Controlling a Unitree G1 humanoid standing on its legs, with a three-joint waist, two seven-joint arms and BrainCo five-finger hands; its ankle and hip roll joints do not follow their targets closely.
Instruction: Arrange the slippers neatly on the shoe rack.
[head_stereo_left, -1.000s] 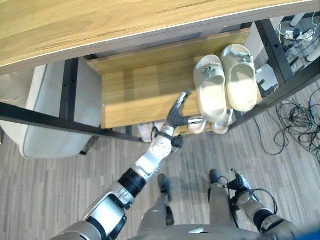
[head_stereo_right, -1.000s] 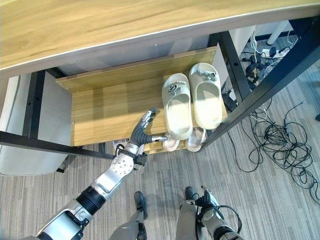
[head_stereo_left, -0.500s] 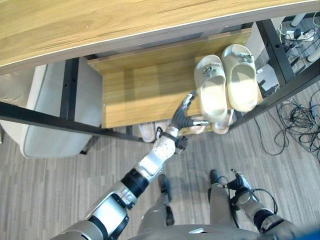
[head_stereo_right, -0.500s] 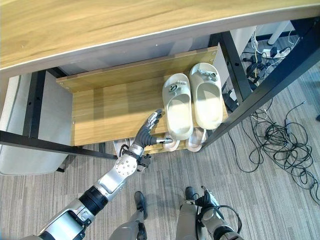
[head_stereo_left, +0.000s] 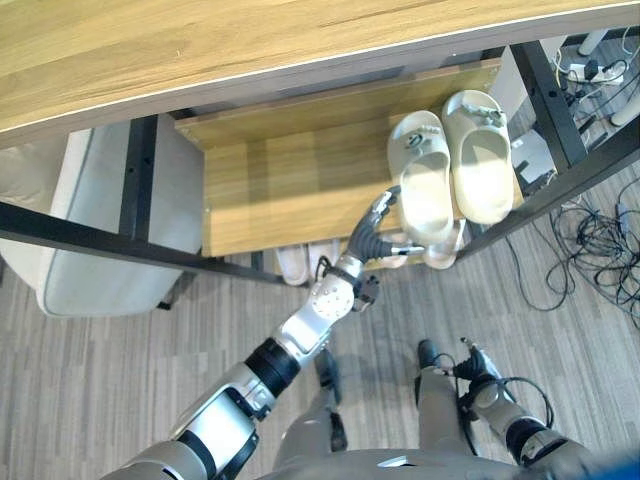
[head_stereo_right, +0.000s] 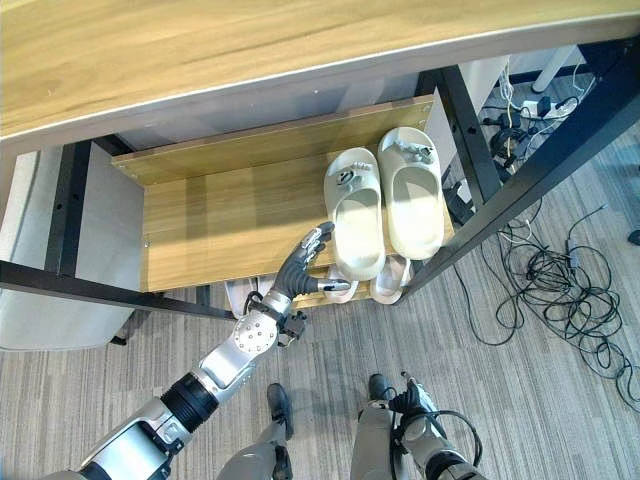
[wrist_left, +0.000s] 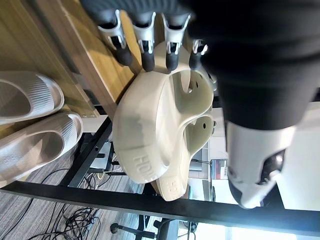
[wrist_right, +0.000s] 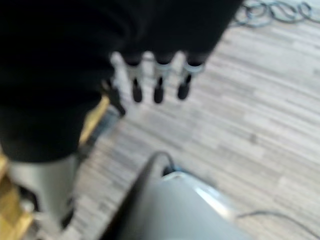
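Observation:
Two cream slippers stand side by side on the right end of the wooden rack shelf (head_stereo_left: 280, 190), toes to the back. My left hand (head_stereo_left: 372, 232) is at the heel of the left cream slipper (head_stereo_left: 420, 180), open. Its straight fingertips (wrist_left: 146, 59) touch that slipper's side, and the thumb (head_stereo_left: 405, 250) points along under the heel's edge. The right cream slipper (head_stereo_left: 480, 155) lies against the first one. My right hand (head_stereo_left: 478, 368) hangs low by the floor, fingers (wrist_right: 157, 80) relaxed and holding nothing.
On the lower shelf lie pale ribbed slippers (wrist_left: 30, 95), one pair left of my hand (head_stereo_left: 293, 262) and another under the cream pair (head_stereo_left: 440, 250). A black frame bar (head_stereo_left: 560, 170) runs by the rack's right end. Cables (head_stereo_left: 600, 240) lie on the floor to the right.
My left hand has moved right along the shelf's front edge until its fingertips reached the left cream slipper's heel side. The slippers have barely shifted.

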